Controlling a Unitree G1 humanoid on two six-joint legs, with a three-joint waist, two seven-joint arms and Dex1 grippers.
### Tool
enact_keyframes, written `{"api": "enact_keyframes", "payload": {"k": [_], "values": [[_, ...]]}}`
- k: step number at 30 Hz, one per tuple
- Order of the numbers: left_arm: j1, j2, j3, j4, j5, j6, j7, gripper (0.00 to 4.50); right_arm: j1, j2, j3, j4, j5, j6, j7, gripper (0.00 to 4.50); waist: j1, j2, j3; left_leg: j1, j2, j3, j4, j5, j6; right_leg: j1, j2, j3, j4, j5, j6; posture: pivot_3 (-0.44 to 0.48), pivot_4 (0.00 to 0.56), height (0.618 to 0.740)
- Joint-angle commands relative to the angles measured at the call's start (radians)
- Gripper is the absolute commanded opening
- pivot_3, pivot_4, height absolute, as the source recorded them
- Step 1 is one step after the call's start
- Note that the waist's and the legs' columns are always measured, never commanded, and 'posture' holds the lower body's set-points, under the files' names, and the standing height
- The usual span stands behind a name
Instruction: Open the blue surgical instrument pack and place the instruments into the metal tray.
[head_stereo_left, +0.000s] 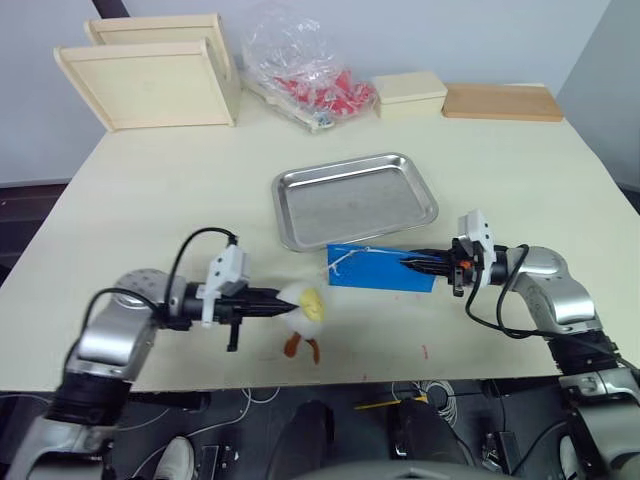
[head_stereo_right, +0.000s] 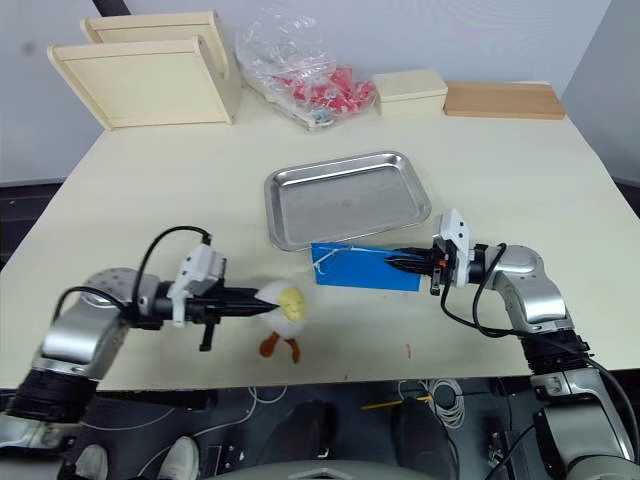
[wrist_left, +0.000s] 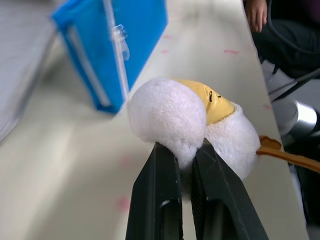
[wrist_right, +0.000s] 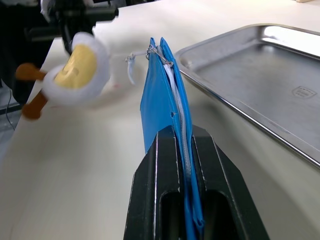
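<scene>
blue pack (head_stereo_left: 381, 268), silvery tray (head_stereo_left: 355, 199), white-and-yellow plush toy (head_stereo_left: 305, 306)

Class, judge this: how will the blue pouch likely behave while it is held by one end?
The blue pouch, pinched edge-up in the right hand, probably holds fairly stiff, since it stands without sagging. Its thin profile suggests it would tip flat if released.

Silver arms, black cables, black-fingered tools (head_stereo_left: 268, 303)

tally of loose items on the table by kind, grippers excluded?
Wooden trays: 2
Metal tray: 1
Blue pack: 1
Plush toy: 1
Clear bag of red items: 1
Pale box: 1
Wooden board: 1
Total: 8
</scene>
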Motion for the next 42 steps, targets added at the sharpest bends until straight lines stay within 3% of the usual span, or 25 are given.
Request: {"api": "enact_keyframes", "payload": {"k": [1,7,15,24,30,42], "values": [[-0.030,0.037,0.052,0.039,-0.012,-0.004,-0.027,0.07,-0.011,0.004,-0.019,-0.024,0.008,-0.018,-0.006,0.00,0.000,0.000,0.000,0.000,0.000,0.000,0.000,0.000,0.000,0.000,0.000,0.000,0.000,0.000,0.000,0.000,0.150,0.740],[-0.093,0.089,0.084,0.196,0.049,-0.078,-0.023,0.07,-0.011,0.010,-0.024,-0.018,0.005,-0.028,-0.004,0.00,0.000,0.000,0.000,0.000,0.000,0.000,0.000,0.000,0.000,0.000,0.001,0.000,0.000,0.000,0.000,0.000,0.150,0.740],[-0.163,0.076,0.113,0.300,0.074,-0.115,0.035,0.07,-0.009,0.010,-0.028,-0.017,0.006,-0.034,-0.004,0.00,0.001,0.000,0.001,-0.001,0.000,0.000,0.000,0.000,0.000,0.000,0.000,0.000,0.000,0.000,0.000,0.000,0.150,0.740],[-0.117,0.094,0.107,0.351,0.129,-0.145,0.101,0.07,0.002,0.004,-0.036,-0.029,0.013,-0.030,-0.007,0.00,0.001,0.000,0.001,0.000,0.000,0.000,0.000,0.000,0.000,0.000,0.000,0.000,0.000,0.000,0.000,0.000,0.150,0.740],[-0.038,0.092,0.067,0.307,0.143,-0.053,0.092,0.07,0.002,0.003,-0.043,-0.036,0.021,-0.026,-0.011,0.00,0.000,0.000,0.001,0.000,0.000,0.000,0.000,0.000,0.000,0.000,0.000,0.000,0.001,0.000,0.000,0.000,0.150,0.740],[-0.022,-0.009,0.035,0.367,0.162,-0.065,0.151,0.07,-0.005,0.015,-0.090,-0.110,0.143,0.057,-0.009,0.00,0.006,0.002,-0.001,0.001,0.000,0.000,0.000,0.000,0.000,0.000,-0.001,0.000,0.001,0.000,0.000,0.000,0.150,0.740]]}}
